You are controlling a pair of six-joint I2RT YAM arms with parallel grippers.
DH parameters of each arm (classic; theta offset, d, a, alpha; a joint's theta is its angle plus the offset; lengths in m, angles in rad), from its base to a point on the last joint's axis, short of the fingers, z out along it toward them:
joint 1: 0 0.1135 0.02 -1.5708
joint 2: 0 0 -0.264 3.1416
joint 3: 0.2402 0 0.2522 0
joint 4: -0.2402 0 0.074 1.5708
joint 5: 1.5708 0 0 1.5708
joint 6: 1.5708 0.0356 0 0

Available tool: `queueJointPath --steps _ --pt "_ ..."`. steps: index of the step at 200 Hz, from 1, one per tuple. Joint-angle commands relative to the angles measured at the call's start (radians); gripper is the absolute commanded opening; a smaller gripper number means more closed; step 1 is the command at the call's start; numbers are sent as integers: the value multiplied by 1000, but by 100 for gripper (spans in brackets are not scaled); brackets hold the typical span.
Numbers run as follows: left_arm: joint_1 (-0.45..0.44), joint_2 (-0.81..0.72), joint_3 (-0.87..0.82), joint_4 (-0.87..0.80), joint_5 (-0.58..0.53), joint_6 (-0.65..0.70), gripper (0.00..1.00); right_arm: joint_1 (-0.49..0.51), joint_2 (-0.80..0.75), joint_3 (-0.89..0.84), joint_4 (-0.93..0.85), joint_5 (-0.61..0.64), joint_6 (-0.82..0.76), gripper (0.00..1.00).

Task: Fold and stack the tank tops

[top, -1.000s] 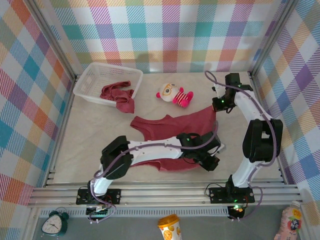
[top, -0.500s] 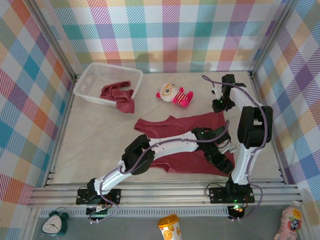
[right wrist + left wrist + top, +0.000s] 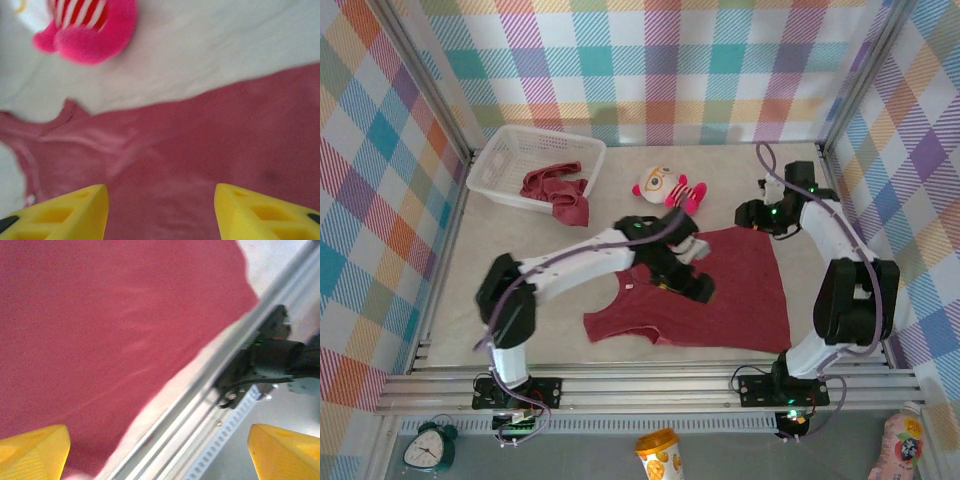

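My left tool (image 3: 688, 283) hangs over the spread tank top (image 3: 750, 300), which lies flat in the lower middle of the tabletop (image 3: 480, 240). Its yellow fingers (image 3: 35, 452) stand wide apart with nothing between them. My right tool (image 3: 746, 215) sits at that top's upper right edge, likewise released and empty. The second tank top (image 3: 556, 188) drapes over the white basket (image 3: 520, 150) at upper left, with the plush doll (image 3: 668, 190) to its right.
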Motion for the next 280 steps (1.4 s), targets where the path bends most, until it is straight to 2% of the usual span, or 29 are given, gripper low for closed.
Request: queueJointPath --steps 1,19,34,63,108,146,200,235,280 --pt "48 -86 -162 -80 -167 -33 88 64 -74 -104 70 -149 170 59" --pt "115 -150 -278 -84 -230 -62 82 136 -126 -186 87 -133 215 60" --pt "166 -198 -365 -56 -238 -90 79 183 -145 -247 95 -109 247 61" --pt "196 -238 -508 -2 -244 -141 69 301 -144 -330 194 -93 269 61" --pt "259 -254 -636 22 -267 -146 56 404 -9 -279 215 -43 203 60" --pt "295 -239 -705 15 -269 -175 51 480 92 -218 201 -14 149 60" --pt "402 -233 -770 -65 -351 -154 48 599 210 -114 159 12 95 60" --pt "503 -263 -720 -126 -435 -120 48 677 262 -39 162 -1 60 61" --pt "661 -244 -668 -136 -422 -56 49 696 220 -18 145 -29 -78 62"
